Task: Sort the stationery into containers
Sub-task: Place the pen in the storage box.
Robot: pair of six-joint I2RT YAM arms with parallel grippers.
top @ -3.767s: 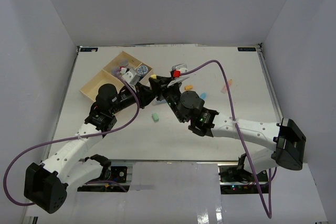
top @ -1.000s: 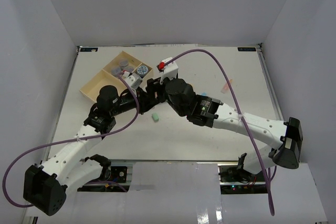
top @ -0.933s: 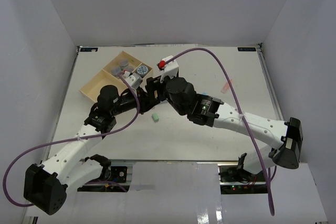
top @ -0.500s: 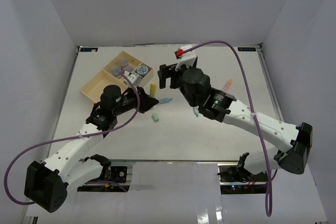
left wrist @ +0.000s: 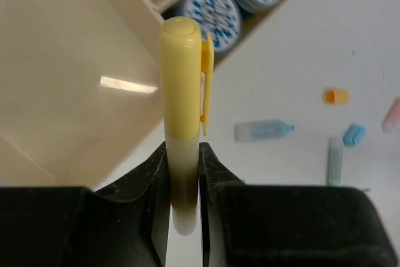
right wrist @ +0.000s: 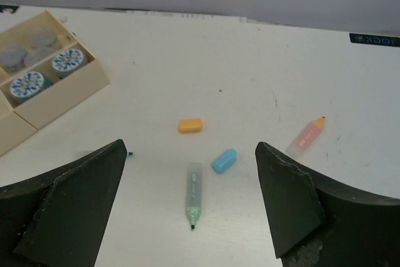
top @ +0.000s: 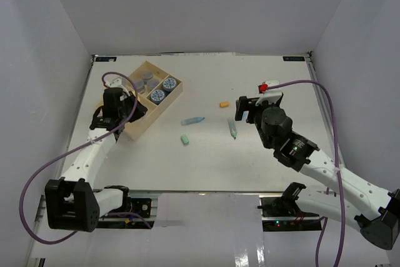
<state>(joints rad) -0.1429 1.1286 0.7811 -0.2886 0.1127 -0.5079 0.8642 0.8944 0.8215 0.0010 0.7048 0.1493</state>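
My left gripper (top: 127,113) is shut on a yellow highlighter (left wrist: 182,79), which points up over the long section of the pale-wood tray (top: 159,109). Two blue-and-white rolls (left wrist: 206,14) and some grey rolls (right wrist: 25,51) lie in the tray's small sections. My right gripper (right wrist: 189,154) is open and holds nothing, hanging above a green marker (right wrist: 192,193) and a blue cap (right wrist: 224,161). An orange cap (right wrist: 190,125), a pink marker (right wrist: 306,136), a blue marker (top: 192,120) and a green cap (top: 185,139) lie loose on the table.
The tray (left wrist: 62,79) stands at the back left, turned at an angle. White walls close the table on three sides. Purple cables trail from both arms.
The right gripper has opened and drawn back to the right, away from the yellow highlighter. The left arm has swung left and carried the highlighter over the tray.
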